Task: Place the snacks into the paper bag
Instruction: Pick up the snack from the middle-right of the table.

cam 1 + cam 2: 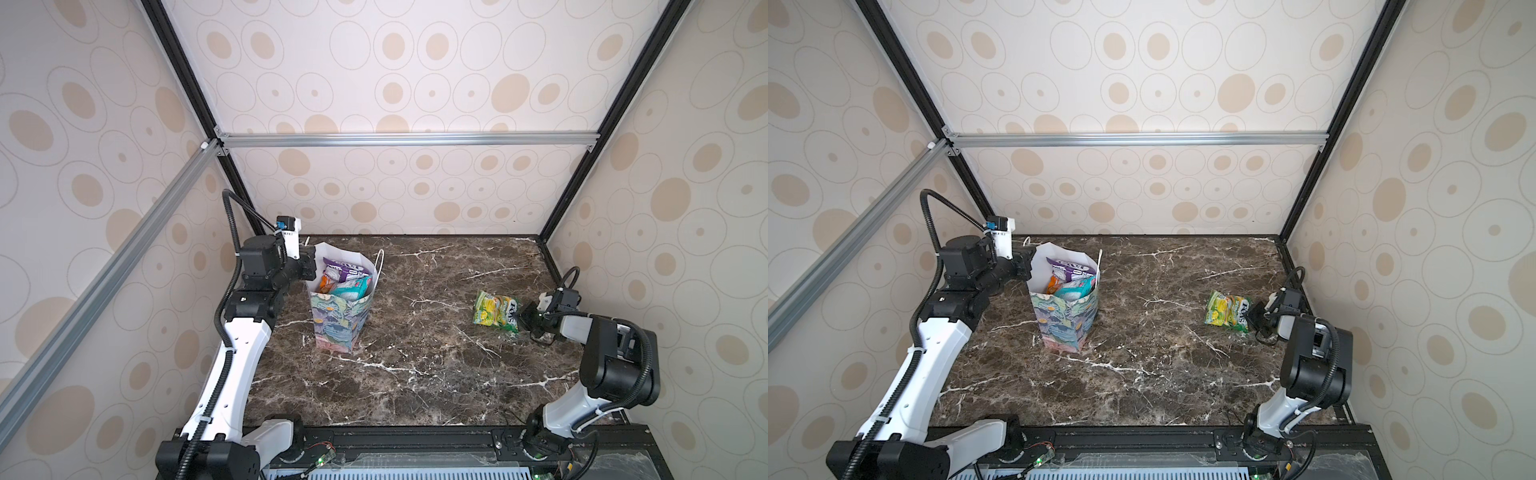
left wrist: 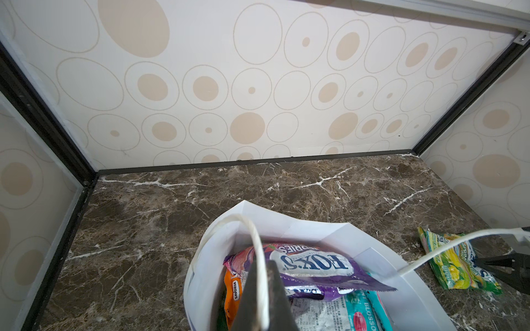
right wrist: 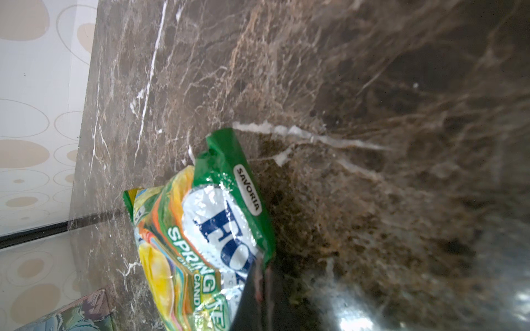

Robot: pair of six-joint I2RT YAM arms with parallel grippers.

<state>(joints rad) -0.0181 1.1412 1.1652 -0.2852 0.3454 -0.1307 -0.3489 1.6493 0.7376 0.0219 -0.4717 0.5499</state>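
Two arms rise from the near edge of the counter [image 1: 415,365]. Nearest, the right arm [image 1: 615,365] folds at a black elbow and reaches low and leftward, its wrist almost level with the surface. Its jaws are pressed together on the right-hand edge of the green packet [image 1: 496,318], the one snack seen outside the bag. That packet lies on the counter near the right wall, well apart from the bag. The right wrist view shows it [image 3: 200,229] crinkled and glossy: green border, yellow fruit print, a white patch with blue "FOX'S" lettering, and the words "SAVORIA" and "SPRING". Whether the gripped edge is lifted off the surface I cannot tell.

Farther back, the left arm [image 1: 245,345] climbs in a long white link, bends at the elbow and turns its wrist sideways toward the paper bag [image 1: 338,320]. Its jaws are closed on the cord handle [image 2: 261,272] at the bag's left rim, with the cord running down the seam between them.

The bag stands upright left of centre, pastel floral outside, plain white inside, mouth open. The other cord handle [image 1: 379,266] arches over the opposite rim. Inside, a purple packet [image 1: 345,266] marked "FOX'S" lies on top, with an orange packet [image 1: 325,284] and a teal packet [image 1: 353,286] beneath. Behind stands the back wall [image 1: 395,199], papered with beige ovals.
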